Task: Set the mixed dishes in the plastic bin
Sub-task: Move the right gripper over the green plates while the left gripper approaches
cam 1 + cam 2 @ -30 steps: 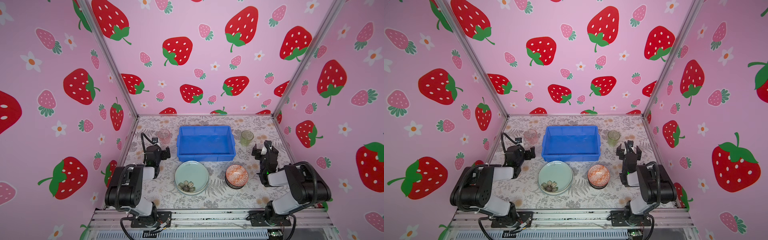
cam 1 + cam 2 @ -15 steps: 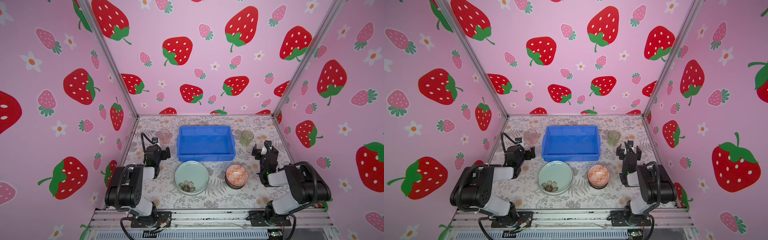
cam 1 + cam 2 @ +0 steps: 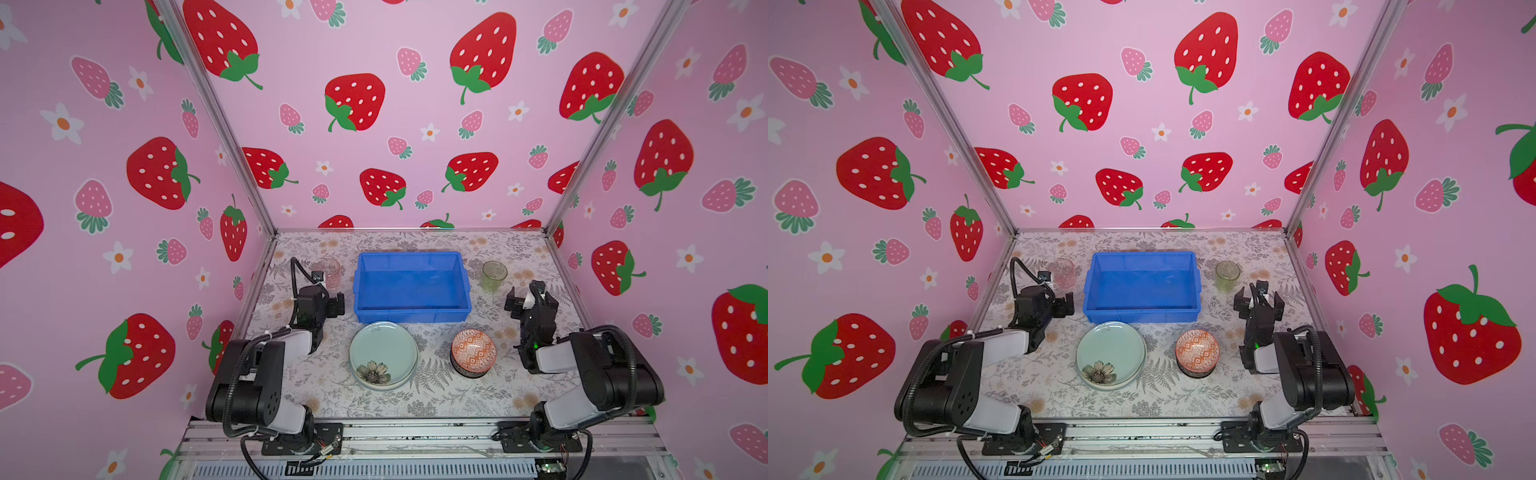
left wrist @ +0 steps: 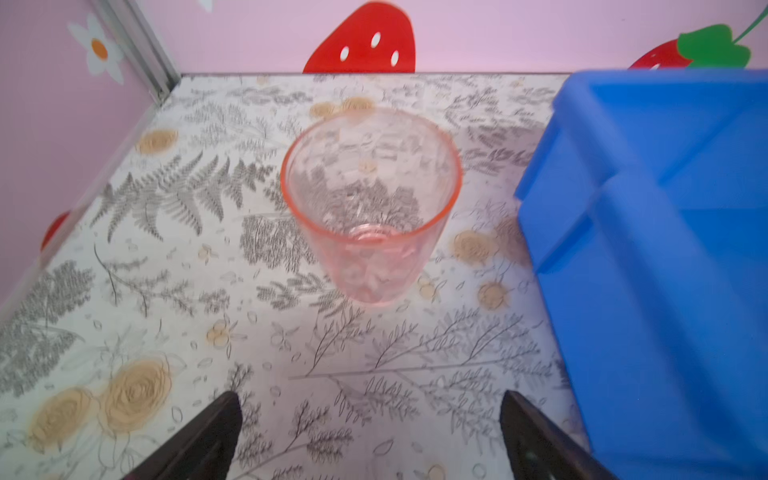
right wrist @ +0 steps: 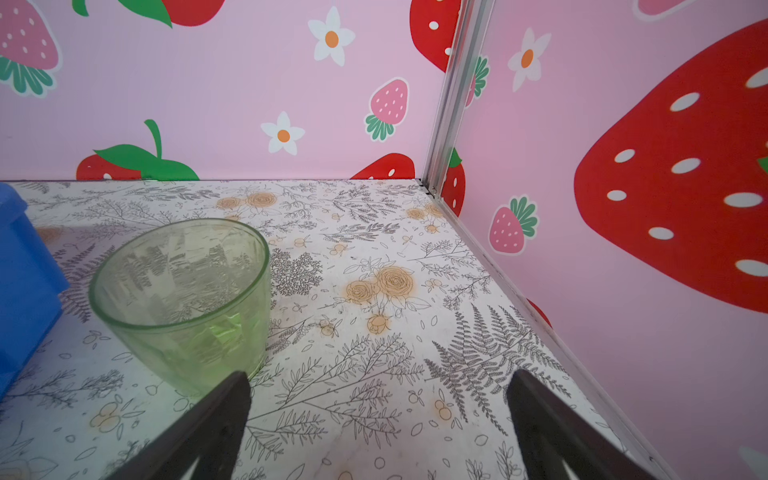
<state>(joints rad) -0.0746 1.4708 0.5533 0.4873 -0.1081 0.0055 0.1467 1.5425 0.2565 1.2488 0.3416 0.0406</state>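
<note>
The blue plastic bin point(image 3: 411, 316) point(image 3: 1142, 316) stands empty at mid-table. In front of it lie a pale green plate point(image 3: 383, 351) point(image 3: 1111, 350) with a flower print and an orange patterned bowl point(image 3: 473, 353) point(image 3: 1197, 351). A pink glass cup point(image 4: 370, 208) point(image 3: 331, 272) stands upright left of the bin, just ahead of my open left gripper point(image 4: 370, 403) point(image 3: 334, 303). A green glass cup point(image 5: 183, 299) point(image 3: 493, 274) stands right of the bin. My open right gripper point(image 5: 380, 382) point(image 3: 525, 294) hovers near it, well above the table. Both grippers hold nothing.
The bin's side wall point(image 4: 665, 291) rises close beside the left gripper. Pink strawberry walls point(image 3: 665, 187) close in the table on three sides, with metal corner posts point(image 5: 449, 104). Bare floral tablecloth point(image 3: 457, 395) lies in front of the plate and bowl.
</note>
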